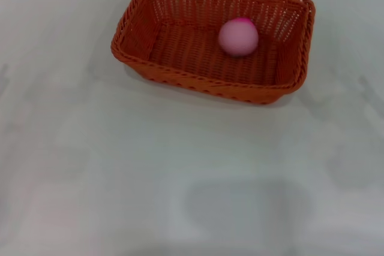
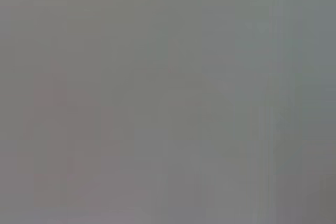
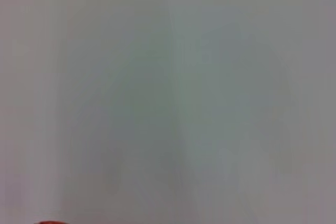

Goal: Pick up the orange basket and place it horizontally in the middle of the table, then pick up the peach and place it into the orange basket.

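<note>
From the head camera I see no arm on the left of the scene, only the bare white table (image 1: 72, 166) running out to the edge, with faint grey shading on it. My left wrist feed gives me nothing but a flat grey field, with no fingers in it, so I cannot tell how wide the left gripper stands, though it touches nothing. Moving toward the middle, the basket (image 1: 180, 76) sits on the table at the far side, a little right of centre, its long side running left to right and turned slightly, so the left end lies a touch farther away than the right end. It rests flat on its base with the open top up, the braided rim whole all the way round. Inside it, on the woven floor toward the right half and close to the far wall, lies the peach (image 1: 238, 37), pale pink with a darker pink patch at its top; nothing is gripping it. Nearer to me, the middle of the table carries a soft rectangular shadow. On the right of the scene I see no arm either, just more white surface. The right wrist feed shows a pale plain surface with a thin sliver of orange at one edge, too small for me to name, and no fingers, so I cannot tell that gripper's opening either.
</note>
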